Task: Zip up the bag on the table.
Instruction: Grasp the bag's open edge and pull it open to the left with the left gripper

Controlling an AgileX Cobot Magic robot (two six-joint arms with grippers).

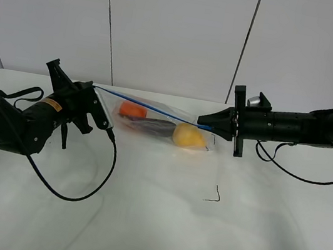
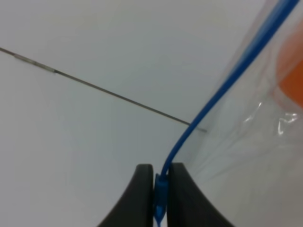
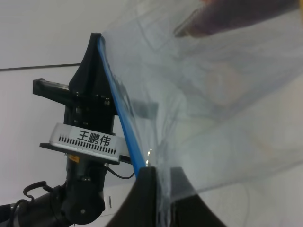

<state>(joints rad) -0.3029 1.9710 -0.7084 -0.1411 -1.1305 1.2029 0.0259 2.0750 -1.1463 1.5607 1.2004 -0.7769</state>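
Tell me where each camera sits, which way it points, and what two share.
Exterior high: mounted above, looking down across the table at the bag; both arms show, left tool and right tool at the bag's ends.
Left wrist: behind the left tool's fingers, looking along the blue zipper strip they pinch.
Right wrist: behind the right tool, looking along the strip toward the left arm.
Shared: both wrist views show the strip.

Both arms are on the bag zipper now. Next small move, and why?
Probably open the left gripper at its end of the blue zipper strip, keeping the right gripper still, fingers shut. Each pinches one end of the strip, taut between them, so the right can anchor the bag. Sealed length: cannot tell.
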